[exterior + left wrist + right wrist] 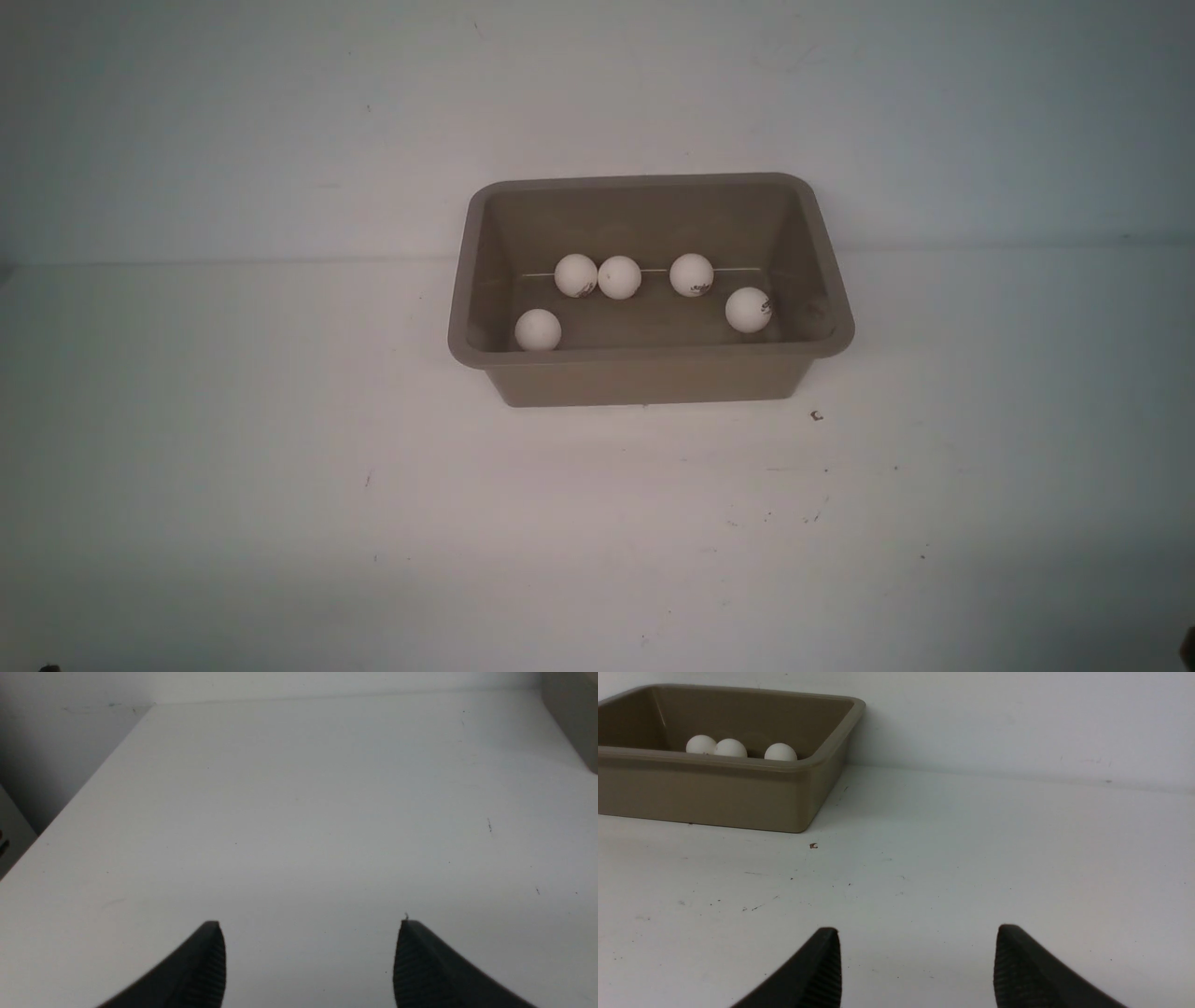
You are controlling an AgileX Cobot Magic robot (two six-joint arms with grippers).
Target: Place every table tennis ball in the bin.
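Left hand [308, 961] and right hand [917, 966] hang spread, empty. All five table tennis balls [619, 277] lie in the bin [653, 378]; nothing appears left.

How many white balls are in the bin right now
5, all inside the grey-brown plastic bin: three small white balls along the back, one front-left, one right. None elsewhere.

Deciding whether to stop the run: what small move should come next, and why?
Probably none beyond keeping both arms back. All five table tennis balls lie inside the bin, none shows on the table, and the left gripper and right gripper have open, empty jaws.
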